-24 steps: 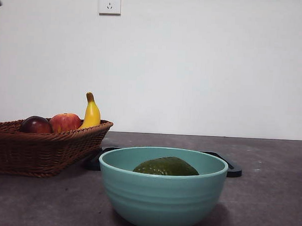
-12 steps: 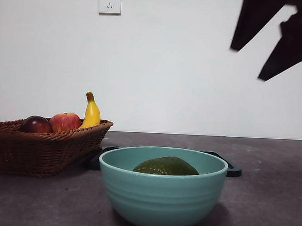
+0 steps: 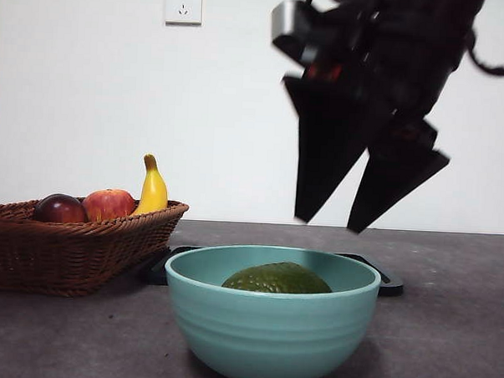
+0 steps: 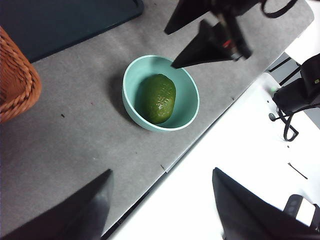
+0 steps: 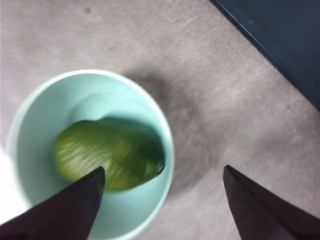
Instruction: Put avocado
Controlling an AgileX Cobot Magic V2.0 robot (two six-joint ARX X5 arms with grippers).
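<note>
Avocado (image 3: 277, 278): lies on its side inside the teal bowl (image 3: 270, 332), near the table's front edge; nothing touches it.
Right gripper (image 3: 327, 222): a second ago absent from the front view, half a second ago only dark tips at the top corner, now large and low, jaws spread wide and empty, tips above the bowl's rim, toward its far right side.
Left gripper (image 4: 160, 200): waits high off the table edge, jaws parted, holding nothing.
Basket (image 3: 74, 244): wicker, left of the bowl; banana (image 3: 152, 190), red apple (image 3: 109, 204) and dark plum-like fruit (image 3: 60, 209) unchanged.
Tray (image 3: 388, 284): dark, flat, just behind the bowl.
Reading: right arm's descent looks like the approach for a pick; avocado not yet grasped, so placement has not begun.
</note>
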